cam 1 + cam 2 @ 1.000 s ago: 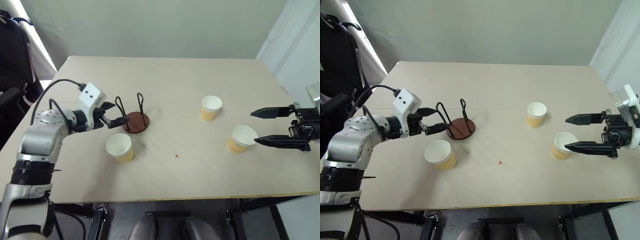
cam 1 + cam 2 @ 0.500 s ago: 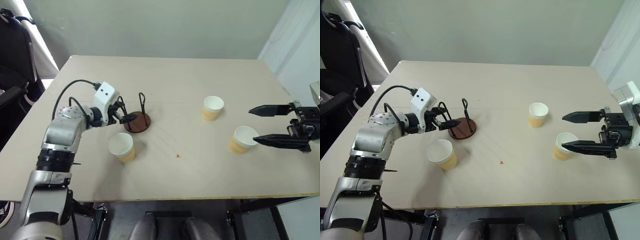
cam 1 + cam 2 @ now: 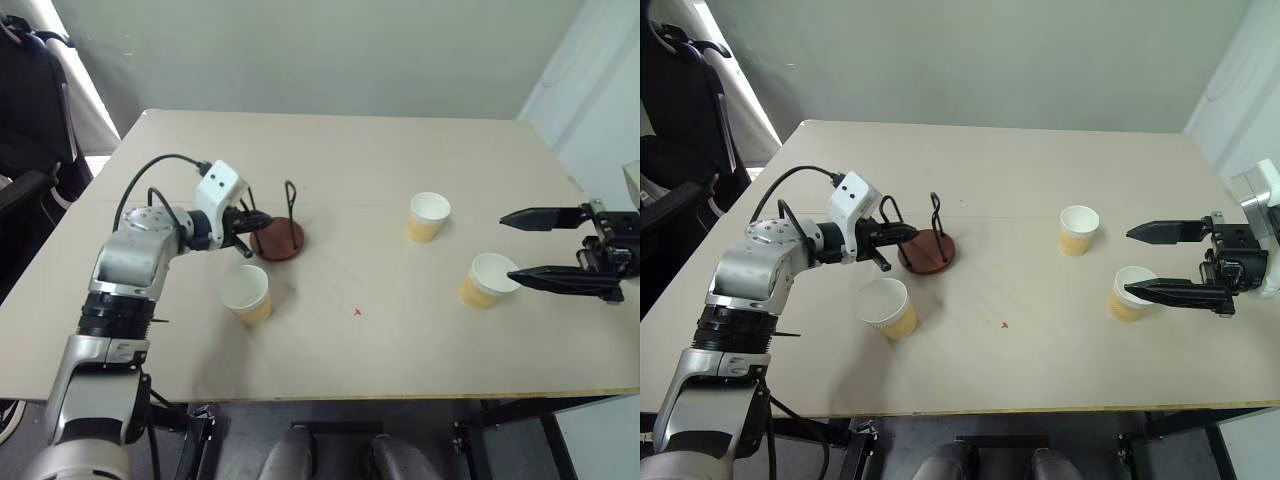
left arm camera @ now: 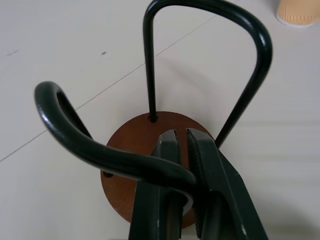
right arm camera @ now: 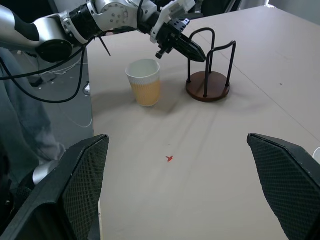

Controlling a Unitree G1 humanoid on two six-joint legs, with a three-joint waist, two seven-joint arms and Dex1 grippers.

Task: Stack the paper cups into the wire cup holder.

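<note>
The left gripper (image 4: 182, 137) has its two black fingers (image 4: 207, 170) pressed together, reaching through the near loop of the wire cup holder (image 3: 277, 240); in the left wrist view that loop's bent top crosses in front of the fingers and hides where it meets them, so I cannot tell whether the wire is pinched or only lying against them. The fingertips sit over the holder's round reddish-brown base, short of the far loop, which stands upright just beyond them. The lower part of the base is partly covered in that view by the fingers. One paper cup (image 3: 245, 293) stands upright on the beige table (image 3: 350, 150) just beside the left gripper, on the robot's side of the holder and apart from it. The right gripper (image 3: 520, 246) has its fingers spread wide and held roughly level; the nearest cup (image 3: 484, 280) stands upright close to the lower fingertip, and from the head views I cannot tell whether the tip touches its rim or hangs above it. The third cup (image 3: 427, 217) stands well beyond the right fingertips, towards the holder, and only its bottom edge shows in a corner of the left wrist view. A small red mark (image 5: 170, 158) lies on the table between the two grippers. No writing or label can be read on the cups, the holder or the arms.
</note>
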